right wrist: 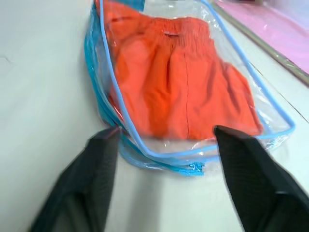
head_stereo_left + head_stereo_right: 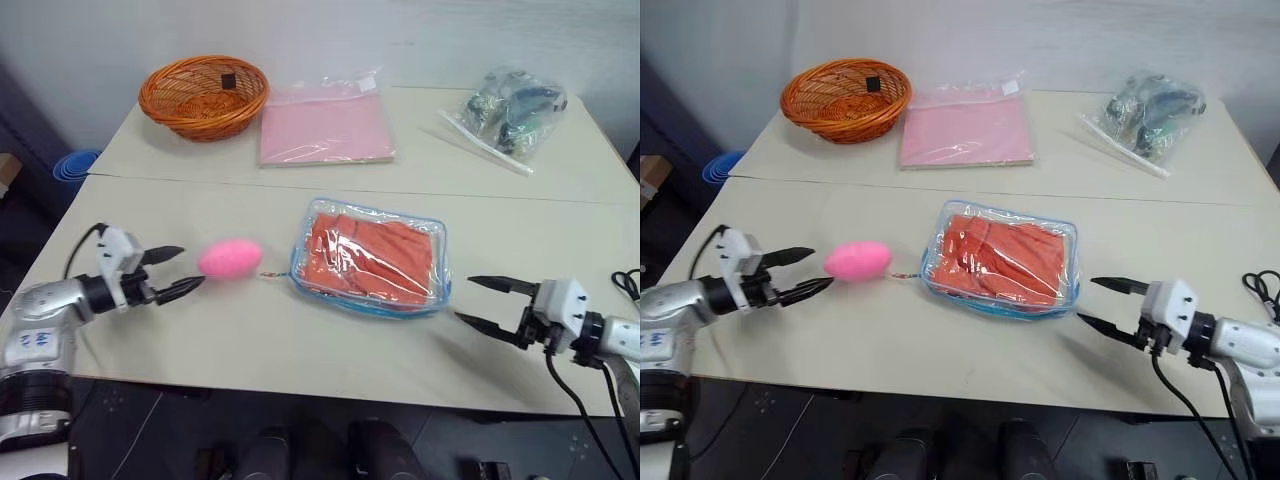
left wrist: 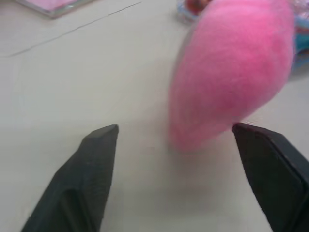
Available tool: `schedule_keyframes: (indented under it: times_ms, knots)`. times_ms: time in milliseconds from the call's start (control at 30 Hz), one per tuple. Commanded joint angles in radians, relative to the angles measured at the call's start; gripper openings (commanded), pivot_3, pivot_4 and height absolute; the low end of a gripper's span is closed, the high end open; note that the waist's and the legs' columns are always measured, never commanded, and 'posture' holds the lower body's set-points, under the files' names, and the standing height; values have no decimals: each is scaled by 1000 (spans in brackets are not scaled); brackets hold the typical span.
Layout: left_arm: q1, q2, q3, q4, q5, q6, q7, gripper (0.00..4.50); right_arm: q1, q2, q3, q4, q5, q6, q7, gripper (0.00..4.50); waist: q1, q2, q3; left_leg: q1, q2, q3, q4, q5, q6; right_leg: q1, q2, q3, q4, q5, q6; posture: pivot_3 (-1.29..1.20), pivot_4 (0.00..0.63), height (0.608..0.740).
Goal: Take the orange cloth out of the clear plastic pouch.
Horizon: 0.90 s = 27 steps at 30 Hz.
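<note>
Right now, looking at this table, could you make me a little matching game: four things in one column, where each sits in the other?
Things:
1. orange cloth
2. pink plush toy
3. wicker basket
4. bag of dark items

Places:
A. far left corner of the table
B. inside the clear plastic pouch
C. far right side of the table
D. just in front of the left gripper

Pairs: 1-B, 2-D, 3-A, 4-C

The left gripper (image 3: 174, 133) stands with its two black fingers (image 3: 94, 164) spread wide apart over the pale beige tabletop (image 3: 72, 82). A fuzzy, bright pink, egg-shaped plush toy (image 3: 231, 77) lies just ahead of the fingertips, nearer one finger than the other, with no finger gripping it.
</note>
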Motion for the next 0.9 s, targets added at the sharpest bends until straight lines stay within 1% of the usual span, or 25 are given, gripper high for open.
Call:
schedule_keyframes:
  times_ms: [33, 100, 200, 233, 333, 433, 500, 533, 600, 667, 733, 767, 900]
  knots:
    - [46, 26, 29, 30, 7, -87, -54, 4095, 101, -6, -93, -84, 41, 14, 18, 4491, 1, 0, 0, 0, 0, 0, 0, 0, 0, 1, 0, 0, 0, 0, 0, 0, 150, 740]
    - [104, 29, 31, -35, -24, -62, -98, 4473, 199, -2, -108, -120, 17, 10, 39, 4500, 1, 0, 0, 0, 0, 0, -1, 0, 1, 1, -1, 0, -1, 0, 0, 0, 150, 740]
    - [173, 2, 23, -191, -78, -15, -122, 4473, 227, 30, -81, -181, -32, -5, -13, 4500, -1, -1, 0, 0, 0, 0, -3, -1, 1, 1, -1, 0, -2, 0, 0, 0, 150, 740]
    - [191, -17, 5, -278, -97, 10, -114, 4473, 218, 40, -51, -210, -61, -10, -31, 4500, -2, -1, 0, 0, 0, 0, -2, -1, 1, 1, -1, 0, -3, 0, 0, 0, 150, 740]
    - [209, -56, -28, -445, -126, 72, -82, 4473, 187, 44, 11, -255, -138, -17, -55, 4500, -3, -1, 0, 1, 0, 0, -1, -2, 4, 2, -1, 1, -2, 0, -1, 0, 150, 740]
    - [196, -85, -58, -553, -146, 132, -49, 4473, 122, 42, 77, -277, -212, 12, -92, 4500, -4, -1, 0, 3, 0, 0, -2, -2, 4, 4, -1, 1, -1, 0, -2, 0, 150, 740]
    - [182, -101, -81, -610, -155, 159, -36, 4473, 53, 50, 146, -292, -259, 52, -118, 4500, -5, -1, 0, 3, 0, 0, -2, -2, 3, 3, 0, 1, 0, 0, -2, 0, 150, 740]
    - [172, -108, -100, -631, -137, 145, -32, 4473, 17, 62, 168, -301, -266, 83, -141, 4500, -5, -1, 0, 4, 0, 0, -2, 0, 0, 3, 0, 1, -1, 0, -2, 0, 150, 740]
    - [149, -116, -133, -647, -95, 119, -24, 4473, -26, 74, 190, -308, -262, 105, -158, 4500, -2, -1, 0, 3, 0, 0, -1, 0, 0, 3, 0, 1, -1, 0, -2, 0, 150, 740]
    - [100, -139, -185, -613, -15, 52, -4, 4473, -28, 73, 191, -299, -251, 90, -144, 4500, 4, -1, 0, 3, 0, 0, -1, 0, 0, 3, 0, 0, -1, 0, -2, 0, 150, 740]
    - [34, -187, -239, -569, 48, 10, 37, 4473, -10, 69, 179, -292, -231, 64, -125, 4500, 20, -1, 0, 2, 0, -1, -1, 0, 0, 3, 0, -1, -1, 0, -2, 0, 150, 740]
    - [12, -204, -256, -554, 64, -1, 46, 4473, -3, 69, 174, -291, -221, 57, -119, 4500, 23, -1, 0, 2, -1, -1, -1, 0, 0, 3, 0, -1, -2, 0, -1, 0, 150, 740]
    - [-125, -300, -397, -405, 198, -120, 52, 4473, 51, 75, 132, -293, -184, 7, -105, 4500, 26, -1, 0, 1, -1, 0, 1, -1, 1, 3, 1, 0, -2, 1, 0, 0, 150, 740]
